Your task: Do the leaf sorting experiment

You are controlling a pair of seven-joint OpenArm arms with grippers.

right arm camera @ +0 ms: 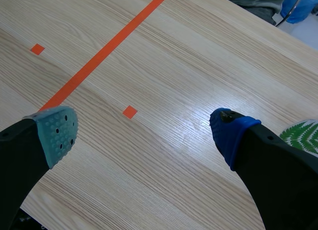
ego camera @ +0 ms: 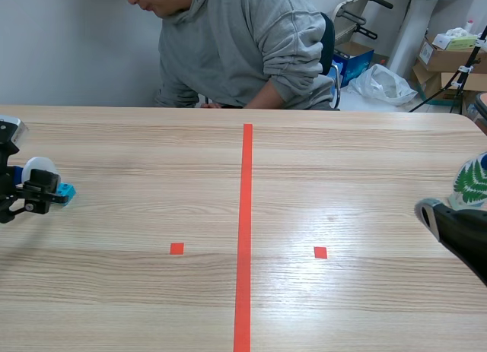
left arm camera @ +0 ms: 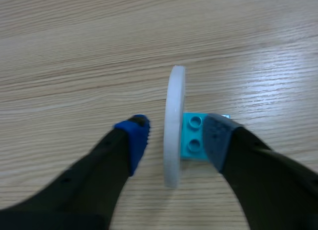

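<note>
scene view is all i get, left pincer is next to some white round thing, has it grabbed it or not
Observer: Not grabbed. The left wrist view shows the left pincer open around the white disc, and its blue pad stands apart from the disc.
Operator: whats the blue bit next to the disc
Observer: A turquoise brick with two studs on top. The disc stands on edge right against it.
Operator: ok and the right pincer, i just see a black lump
Observer: The right wrist view shows the right pincer wide open, with only bare table between its fingers.
</note>
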